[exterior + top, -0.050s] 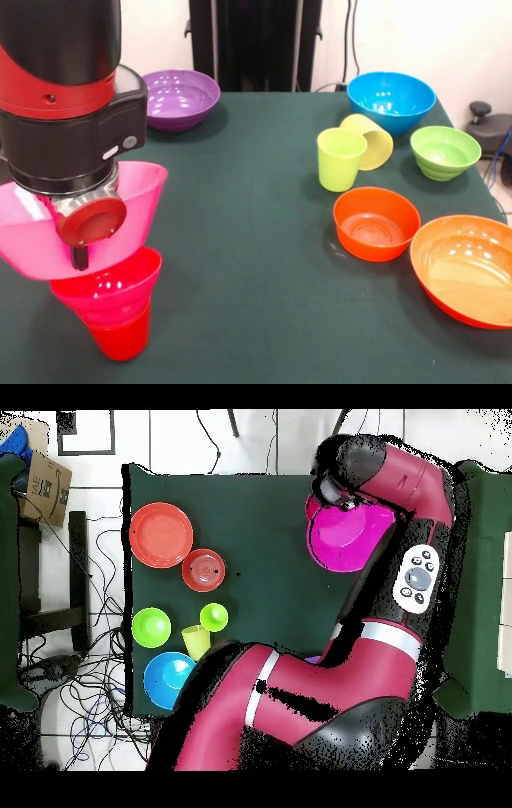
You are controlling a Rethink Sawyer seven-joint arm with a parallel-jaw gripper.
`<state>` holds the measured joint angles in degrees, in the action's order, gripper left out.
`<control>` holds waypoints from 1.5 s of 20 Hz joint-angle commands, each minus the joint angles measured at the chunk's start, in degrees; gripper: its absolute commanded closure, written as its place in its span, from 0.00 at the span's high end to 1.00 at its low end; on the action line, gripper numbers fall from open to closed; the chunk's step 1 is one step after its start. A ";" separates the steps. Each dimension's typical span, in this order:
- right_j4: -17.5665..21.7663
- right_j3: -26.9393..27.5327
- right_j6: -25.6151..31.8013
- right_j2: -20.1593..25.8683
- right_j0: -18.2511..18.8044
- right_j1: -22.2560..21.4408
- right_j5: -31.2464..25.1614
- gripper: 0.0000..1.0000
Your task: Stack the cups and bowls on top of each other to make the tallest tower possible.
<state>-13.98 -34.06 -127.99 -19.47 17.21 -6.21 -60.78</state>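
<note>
Both views are brightly and evenly lit, apparently from overhead room lighting. In the front view, white reflections streak the glossy insides of the large orange bowl (466, 268), the small orange bowl (376, 223), the blue bowl (391, 100) and the purple bowl (179, 98). Soft, short shadows lie under the bowls and under the lime green cup (340, 158) on the dark green table (240, 208), which itself shows no glare. The robot arm (64, 104), very near the camera, looks slightly soft, while the bowls beyond it are sharper. In the overhead view the pale floor around the table looks bright and washed out.
</note>
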 commanded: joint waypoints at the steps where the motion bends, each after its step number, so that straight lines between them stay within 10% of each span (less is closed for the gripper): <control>1: 2.36 -4.11 5.87 7.48 -1.34 1.76 3.27 0.00; 15: 0.74 -6.31 5.30 8.62 -1.08 0.16 -6.14 0.00; 30: 4.82 -18.29 1.89 0.68 -4.89 -15.05 -23.34 0.00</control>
<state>-13.45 -42.48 -127.99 -19.18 15.01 -13.21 -76.49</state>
